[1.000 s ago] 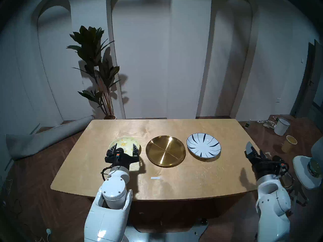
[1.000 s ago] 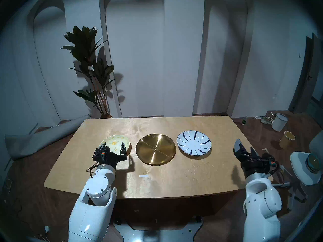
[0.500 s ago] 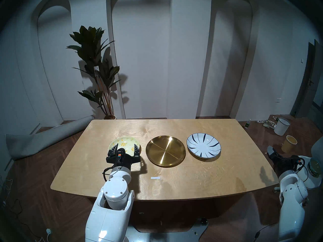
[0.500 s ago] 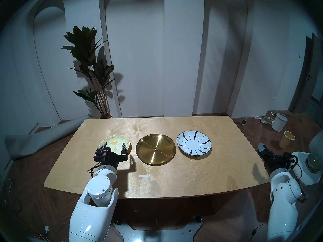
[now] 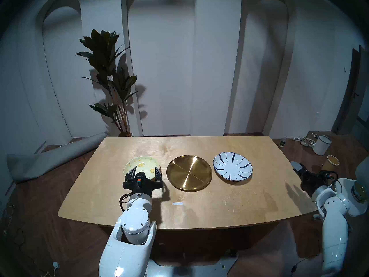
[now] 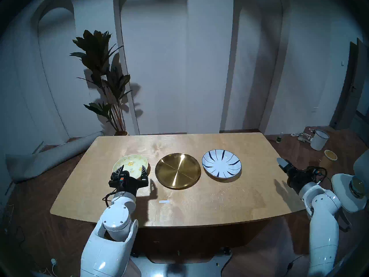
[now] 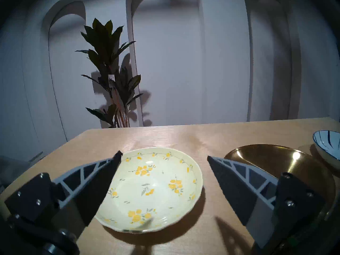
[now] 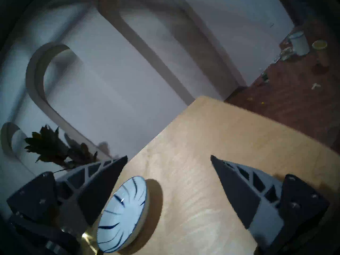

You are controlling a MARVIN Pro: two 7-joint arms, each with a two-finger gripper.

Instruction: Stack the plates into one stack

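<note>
Head stereo left view shows nothing stacked yet: the three plates lie apart in a row across the middle of the table (image 5: 139,146), the pale-yellow floral plate (image 5: 142,163) at centre left, the gold plate (image 5: 189,172) in the centre, the white-and-blue plate (image 5: 232,166) at centre right. All stacking is left, by my judgement. Left gripper (image 5: 145,170) hangs over the floral plate's near rim, jaws wide apart, holding nothing. Right gripper (image 8: 168,158) sits by the table's right edge, jaws apart and empty. Bare wood lies in front of and behind the row, giving free room
</note>
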